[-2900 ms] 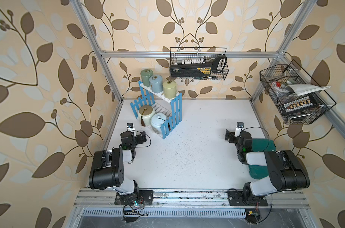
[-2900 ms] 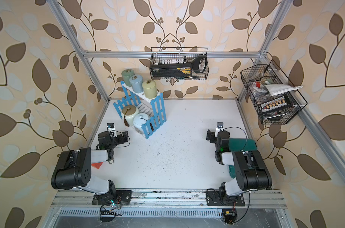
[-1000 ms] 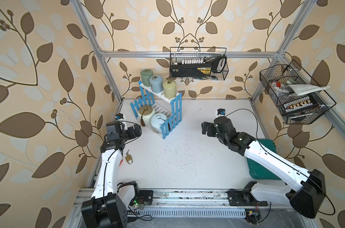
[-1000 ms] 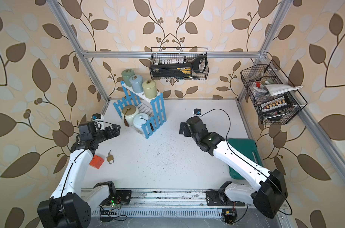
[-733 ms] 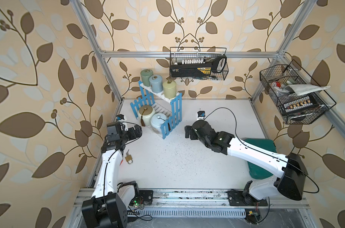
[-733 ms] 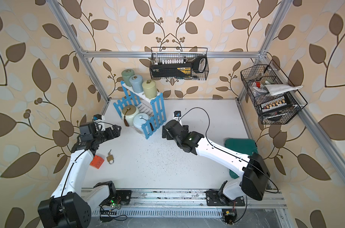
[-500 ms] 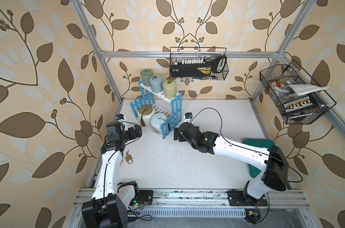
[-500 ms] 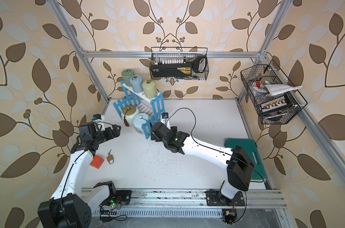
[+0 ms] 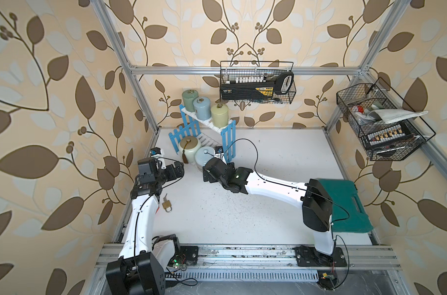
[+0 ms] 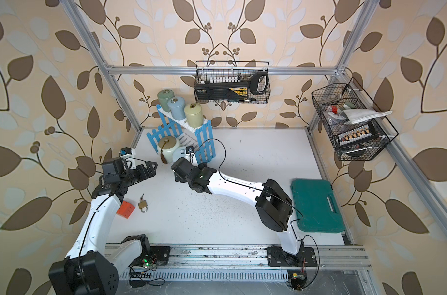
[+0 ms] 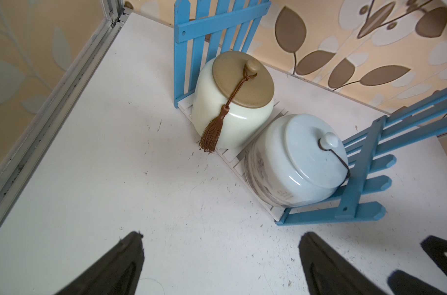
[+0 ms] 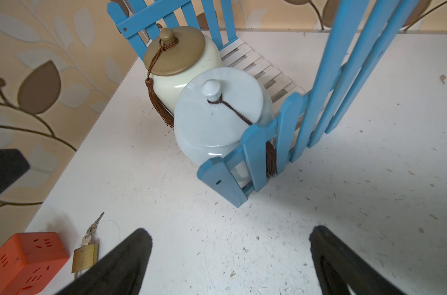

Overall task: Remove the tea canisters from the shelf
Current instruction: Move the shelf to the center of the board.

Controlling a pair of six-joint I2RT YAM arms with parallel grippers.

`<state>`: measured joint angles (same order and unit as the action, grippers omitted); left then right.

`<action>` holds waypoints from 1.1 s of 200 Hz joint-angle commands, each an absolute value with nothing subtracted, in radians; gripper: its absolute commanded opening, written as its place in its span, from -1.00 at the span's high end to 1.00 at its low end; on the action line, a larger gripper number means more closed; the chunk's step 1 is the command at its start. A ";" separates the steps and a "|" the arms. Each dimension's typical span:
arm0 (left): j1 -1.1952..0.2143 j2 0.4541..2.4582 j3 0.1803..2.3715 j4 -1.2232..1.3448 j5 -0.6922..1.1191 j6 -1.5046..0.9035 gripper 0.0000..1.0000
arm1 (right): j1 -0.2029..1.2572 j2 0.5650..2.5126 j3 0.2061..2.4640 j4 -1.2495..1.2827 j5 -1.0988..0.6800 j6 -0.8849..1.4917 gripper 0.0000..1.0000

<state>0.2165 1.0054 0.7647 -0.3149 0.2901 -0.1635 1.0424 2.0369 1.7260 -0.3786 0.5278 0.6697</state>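
White and scuffed, the desk (image 9: 268,209) is seen in both top views. At its upper left corner the shelf (image 9: 209,139) is stood, a two-tier rack with blue pickets (image 9: 228,143). Both pincers are seen spread wide and empty: the right pincer (image 9: 205,172) is held just below the lower tier in the frame, and the left pincer (image 9: 181,170) is held further left, aimed at the same tier. No jar has yet been taken off. On the lower tier the cream jar (image 11: 230,107), hung with a brown tassel (image 11: 212,132), and the white-blue jar (image 12: 204,148) are set close together; whether they touch cannot be told. On the upper tier the dark green jar (image 9: 189,101), the light blue jar (image 9: 201,109) and the yellow-green jar (image 9: 219,117) are lined up in a row.

The step in hand is judged to be the right pincer's approach to the white-blue jar. A grip around the body is advised, below the lid (image 12: 237,86), since a loose lid might be lifted off alone. A dark cord (image 12: 232,111) is led from the knob (image 12: 211,90) through the pickets, so a snag is to be expected; the jar should be drawn out slowly through the open front, away from the pickets, and the cream jar should not be nudged.
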 commanded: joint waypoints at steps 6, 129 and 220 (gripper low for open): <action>0.214 0.994 0.785 -0.312 0.300 -0.182 -0.97 | 1.028 2.127 1.858 -0.420 0.563 0.635 -0.98; 0.196 0.979 0.788 -0.311 0.303 -0.165 -0.97 | 0.935 2.236 1.912 -0.487 0.583 0.734 -0.97; 0.198 0.969 0.787 -0.312 0.320 -0.171 -0.97 | 0.898 2.117 1.701 -0.416 0.640 0.716 -0.80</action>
